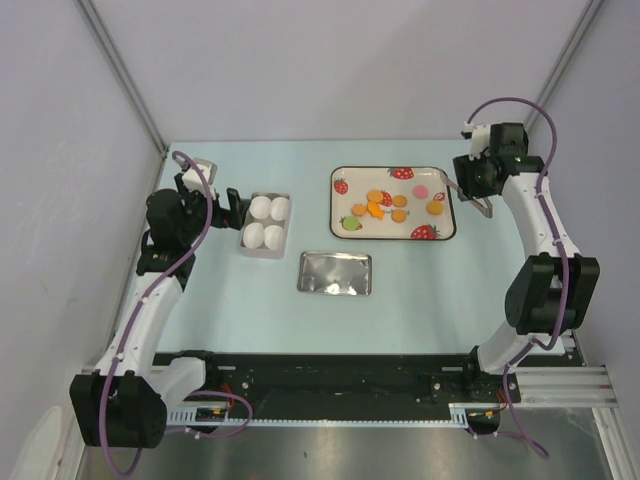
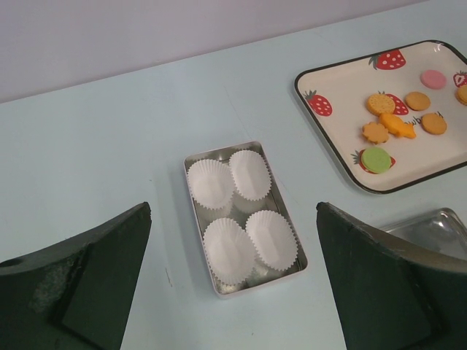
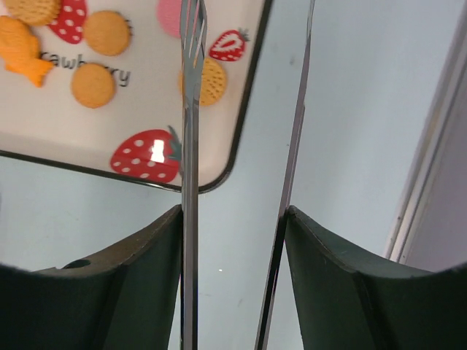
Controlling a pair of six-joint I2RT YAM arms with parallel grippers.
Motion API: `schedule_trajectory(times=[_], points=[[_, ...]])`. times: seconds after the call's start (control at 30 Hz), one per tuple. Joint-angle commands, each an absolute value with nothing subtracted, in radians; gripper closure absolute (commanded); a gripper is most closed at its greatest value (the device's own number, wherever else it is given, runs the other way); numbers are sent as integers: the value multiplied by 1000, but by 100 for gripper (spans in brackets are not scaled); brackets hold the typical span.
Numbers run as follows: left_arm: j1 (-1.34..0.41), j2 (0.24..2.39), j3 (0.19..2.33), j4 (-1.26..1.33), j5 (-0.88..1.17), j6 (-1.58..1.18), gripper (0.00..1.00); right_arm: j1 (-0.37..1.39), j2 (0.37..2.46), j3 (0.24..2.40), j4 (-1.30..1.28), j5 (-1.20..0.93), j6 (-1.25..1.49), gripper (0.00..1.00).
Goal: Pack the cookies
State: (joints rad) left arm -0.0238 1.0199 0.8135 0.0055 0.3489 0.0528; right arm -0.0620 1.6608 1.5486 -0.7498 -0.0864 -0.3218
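Right gripper [image 3: 233, 215] clamped on metal tongs [image 3: 191, 109] at the tray's edge; left gripper [image 2: 233, 208] spread wide, holding nothing.
The tongs sit between the right fingers with blades parted, likely so a squeeze pinches one cookie. The cookies [image 3: 95, 84] lie on the strawberry tray [image 3: 242, 124] beyond the fingertips, one beneath a blade tip. Ahead between the left fingers sits the tin [image 2: 191, 191] of paper cups [image 2: 210, 184], probably the packing spot.

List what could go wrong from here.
1. The tongs in the right gripper appear to straddle the tray rim; lowering now might hit it.
2. The cookies are flat and clustered; thin blades may slip or push neighbours.
3. The paper cups look light; a dropped cookie could tip one.
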Motion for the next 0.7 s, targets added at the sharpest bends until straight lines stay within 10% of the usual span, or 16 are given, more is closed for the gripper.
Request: schedule_trajectory(times=[0.0,0.67], points=[[-26,1000,813,38,377,54,0,-5,1618,1560,-746,-77,-295,40],[-26,1003,816,31,376,60,0,43,1697,1465,-692,-81,-278,41]])
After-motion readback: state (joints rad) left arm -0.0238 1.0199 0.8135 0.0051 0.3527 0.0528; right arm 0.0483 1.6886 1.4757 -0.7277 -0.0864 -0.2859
